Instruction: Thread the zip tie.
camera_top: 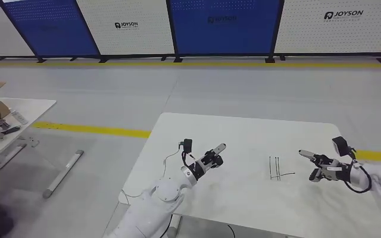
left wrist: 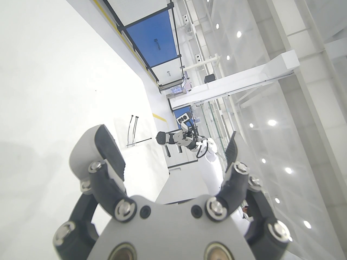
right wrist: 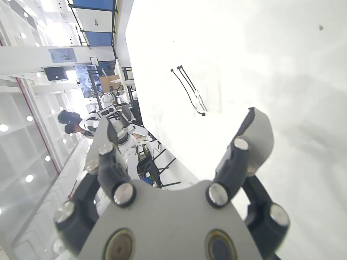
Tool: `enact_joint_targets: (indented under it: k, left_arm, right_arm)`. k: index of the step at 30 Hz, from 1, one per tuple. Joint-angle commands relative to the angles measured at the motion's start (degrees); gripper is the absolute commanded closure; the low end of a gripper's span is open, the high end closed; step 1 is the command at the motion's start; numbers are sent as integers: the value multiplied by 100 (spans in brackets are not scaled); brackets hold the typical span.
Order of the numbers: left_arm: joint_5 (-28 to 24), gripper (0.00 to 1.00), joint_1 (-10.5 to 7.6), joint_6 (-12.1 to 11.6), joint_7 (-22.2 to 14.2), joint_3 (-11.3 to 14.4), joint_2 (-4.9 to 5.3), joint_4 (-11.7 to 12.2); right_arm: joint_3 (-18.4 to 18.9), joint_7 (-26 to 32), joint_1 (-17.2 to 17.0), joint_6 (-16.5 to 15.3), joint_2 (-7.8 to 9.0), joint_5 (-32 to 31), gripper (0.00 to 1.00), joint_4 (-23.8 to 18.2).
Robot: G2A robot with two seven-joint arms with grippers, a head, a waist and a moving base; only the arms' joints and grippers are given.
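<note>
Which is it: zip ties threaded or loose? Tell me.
Loose. The zip ties lie flat and straight on the table, heads at their ends, with no tail looped through a head.

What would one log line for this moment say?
zip ties: lying on table, untouched | left gripper: open, empty | right gripper: open, empty

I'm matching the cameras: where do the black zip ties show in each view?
Top view: zip ties right of centre on the white table, nearer the right gripper.
Left wrist view: zip ties past the open jaws, before the right gripper.
Right wrist view: zip ties mid-picture, past the open jaws.
Shared landmark: white table.
</note>
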Motion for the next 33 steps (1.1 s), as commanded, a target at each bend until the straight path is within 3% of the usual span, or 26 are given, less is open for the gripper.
enact_joint_targets:
  k: [1,6,10,13,16,28,33]
  left_arm:
    - [0,0,0,0,0,0,0,0]
    - [0,0,0,0,0,0,0,0]
    - [0,0,0,0,0,0,0,0]
    - [0,0,0,0,0,0,0,0]
    - [0,0,0,0,0,0,0,0]
    - [0,0,0,0,0,0,0,0]
    - [0,0,0,0,0,0,0,0]
  right_arm:
    - [-3,-99,-30,-304,-13,-135,0,64]
    - [-83,111,91,-869,-89,-338,0,285]
    - [-324,1001,378,-1545,-213,-444,0,737]
    - [-575,1357,676,-1768,-360,-573,0,1083]
    - [-663,1218,808,-2098,-461,-600,0,1345]
    - [-671,1224,763,-2130,-473,-521,0,1326]
    - [-635,1474,741,-2586,-541,-206,0,1509]
